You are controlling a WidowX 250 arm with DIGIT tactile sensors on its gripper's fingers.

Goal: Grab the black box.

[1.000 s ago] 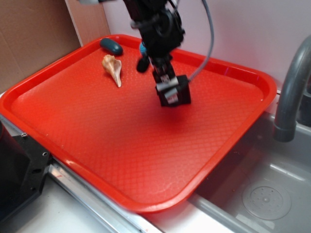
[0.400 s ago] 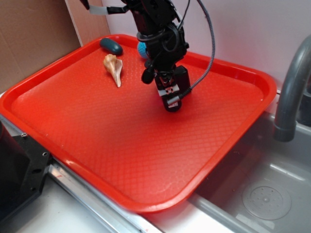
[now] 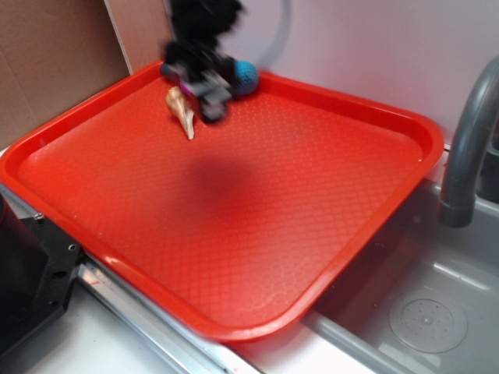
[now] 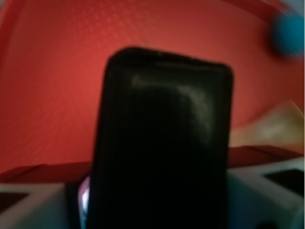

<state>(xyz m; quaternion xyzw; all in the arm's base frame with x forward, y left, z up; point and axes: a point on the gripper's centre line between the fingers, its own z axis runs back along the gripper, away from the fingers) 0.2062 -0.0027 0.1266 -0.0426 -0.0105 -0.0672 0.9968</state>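
Exterior view: the gripper is appearing as a motion-blurred dark mass above the far left corner of the red tray, clear of the tray floor, with a soft shadow lying on the floor nearer the camera. The black box cannot be told apart from the blurred gripper here. The seashell is lying just left of the gripper, and the blue ball is sitting just right of it against the far rim. A grey faucet is standing over the sink at right.

Wrist view: the black box is filling the centre of the frame, sitting between the pale fingers. This indicates the jaws are clamping the box. The ball and the shell are lying beyond it.
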